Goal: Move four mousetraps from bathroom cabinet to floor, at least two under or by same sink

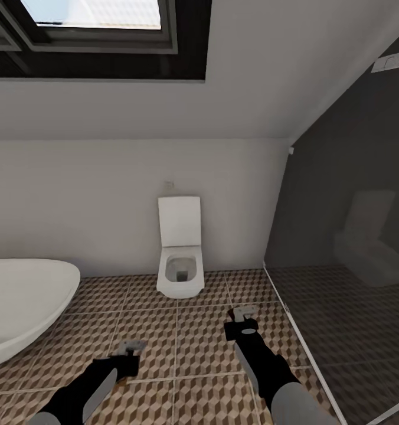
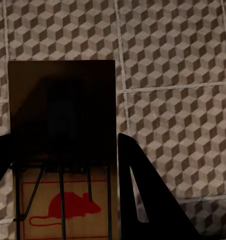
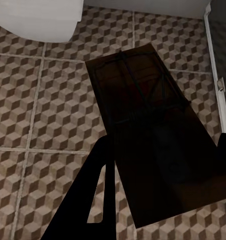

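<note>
Each of my grippers is shut on a mousetrap, well above the bathroom floor (image 1: 185,360). In the head view my left gripper (image 1: 130,352) hangs near the bathtub with a mousetrap (image 1: 133,344) at its tip. My right gripper (image 1: 244,321) holds another mousetrap (image 1: 245,310) a little short of the toilet. In the left wrist view a wooden mousetrap (image 2: 62,115) with a red mouse print and wire parts sits between the dark fingers (image 2: 143,200). In the right wrist view a shadowed mousetrap (image 3: 143,110) is clamped between the fingers (image 3: 95,200). The cabinet and the bathroom sink are out of view.
A white toilet (image 1: 179,260) stands against the far wall ahead. A white oval bathtub (image 1: 22,307) fills the left side. A dark glass partition (image 1: 347,265) with a white floor rail (image 1: 300,342) closes off the right. Cube-patterned tiles lie between them.
</note>
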